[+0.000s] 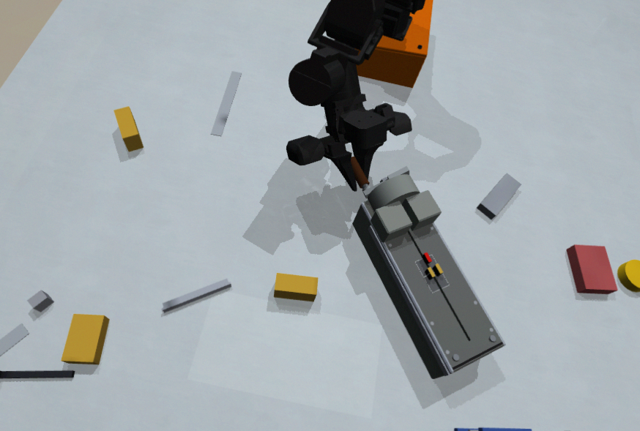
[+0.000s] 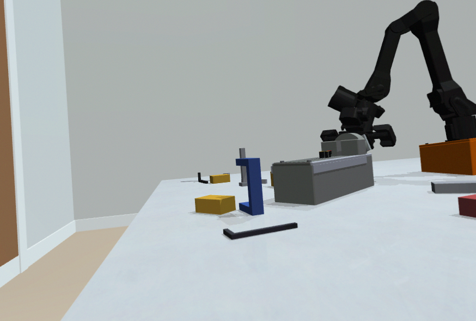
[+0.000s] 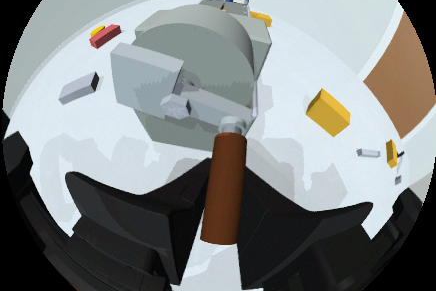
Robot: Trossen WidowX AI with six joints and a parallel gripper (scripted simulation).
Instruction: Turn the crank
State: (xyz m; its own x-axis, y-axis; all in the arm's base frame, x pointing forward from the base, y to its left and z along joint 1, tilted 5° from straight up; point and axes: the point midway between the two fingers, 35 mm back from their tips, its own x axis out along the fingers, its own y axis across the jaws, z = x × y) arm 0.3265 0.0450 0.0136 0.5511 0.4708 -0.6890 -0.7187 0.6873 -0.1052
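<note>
Gripper is clamped on the crank handle, a brown cylindrical grip; black tapered fingers sit on both sides of it in the wrist view. Handle joins a short grey crank arm fixed to the face of a round grey drum at the near end of the machine. Machine body: long dark-grey rectangular box w/ flat top plate, corner screws, lengthwise black slot. Two matte grey blocks sit on top just behind the drum. On the slot, the red pointer lies just on the drum side of the brass zero marks, close but not level w/ them. Arm is black, mounted on an orange base block. Nothing stands betw. gripper and handle; drum is directly ahead of the fingertips. Loose items on the pale table, all well apart from the tool: yellow block near the machine's side, 2nd yellow block and thin grey strip farther off, grey bar, grey slab w/ black end, flat red block beside a yellow disc. Ext. view adds an upright blue C-shaped bracket and a black L-shaped bar lying flat.
</note>
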